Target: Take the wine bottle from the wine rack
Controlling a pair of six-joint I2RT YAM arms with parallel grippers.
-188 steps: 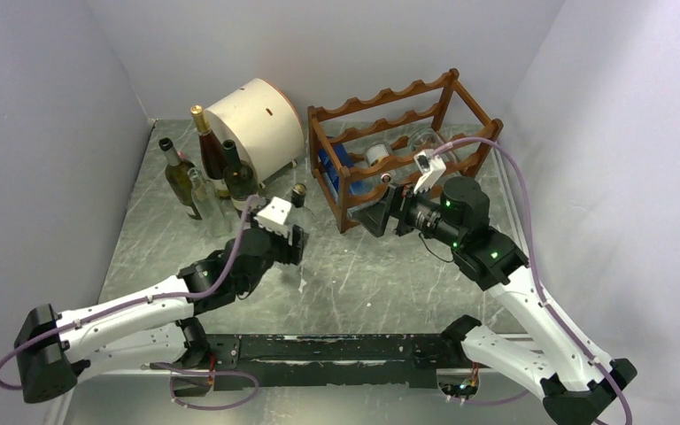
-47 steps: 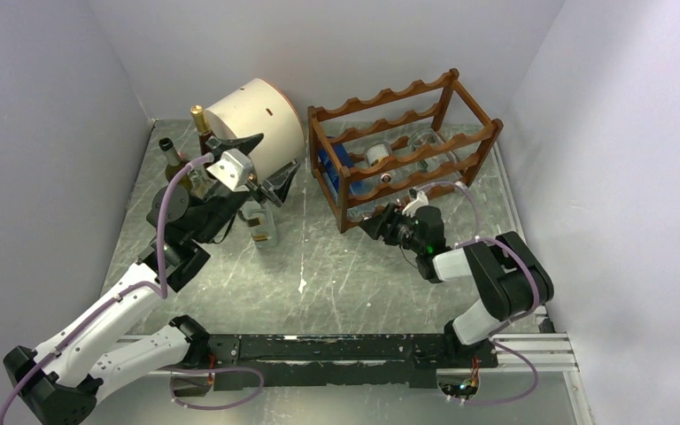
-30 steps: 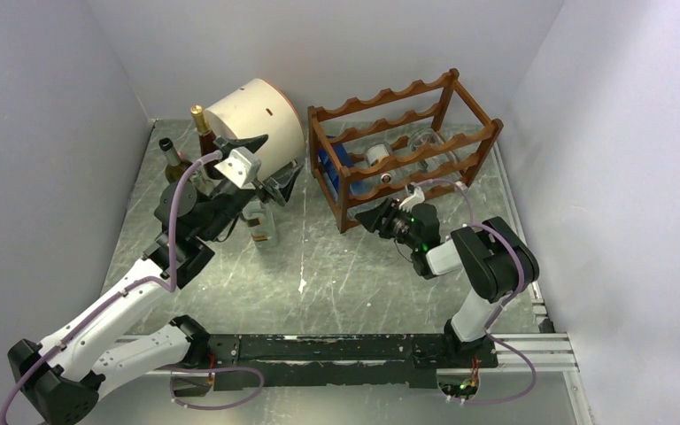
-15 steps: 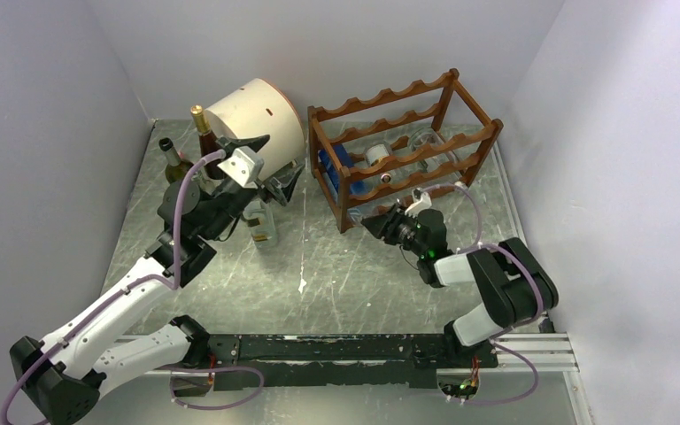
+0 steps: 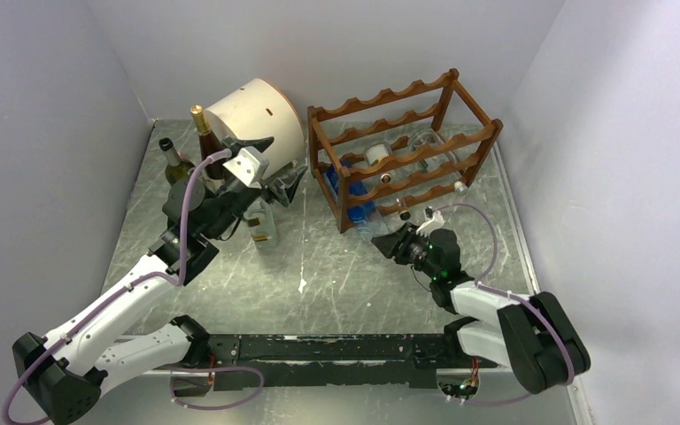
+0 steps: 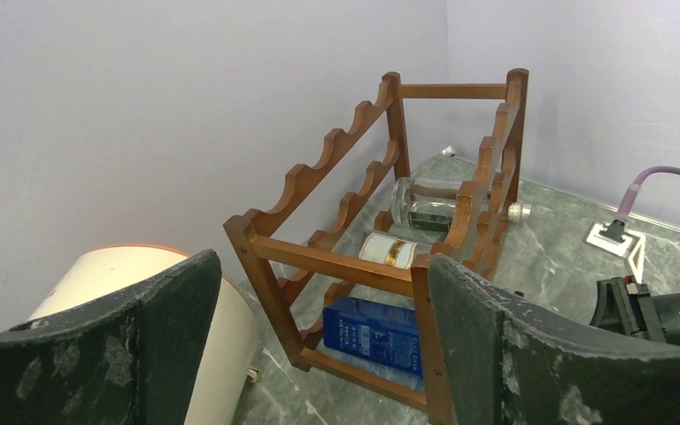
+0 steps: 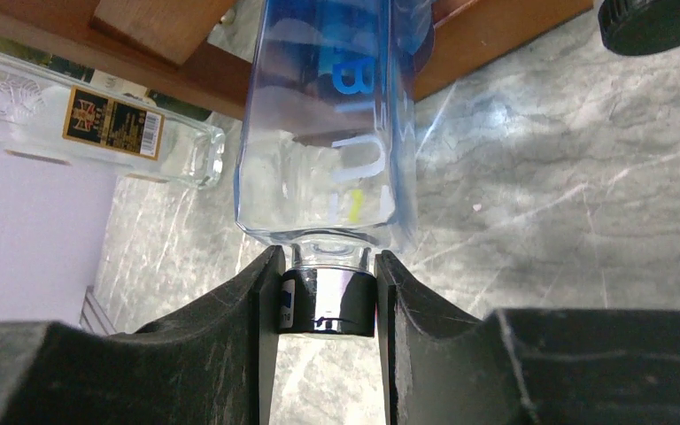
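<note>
Grip is confirmed in the right wrist view alone: the right gripper (image 7: 326, 299) is clamped on the silver cap of the wine bottle (image 7: 328, 133), with both fingers (image 7: 230, 328) pressed against it. The top view supplies the location. The blue bottle lies neck-outward in the bottom tier of the wine rack (image 5: 405, 133), its body partly inside the frame. The left gripper (image 6: 319, 301) is spread wide, holds nothing, and is raised beside the cream drum (image 5: 255, 113). The left wrist view adds two clear bottles (image 6: 423, 204) lying in the rack.
</note>
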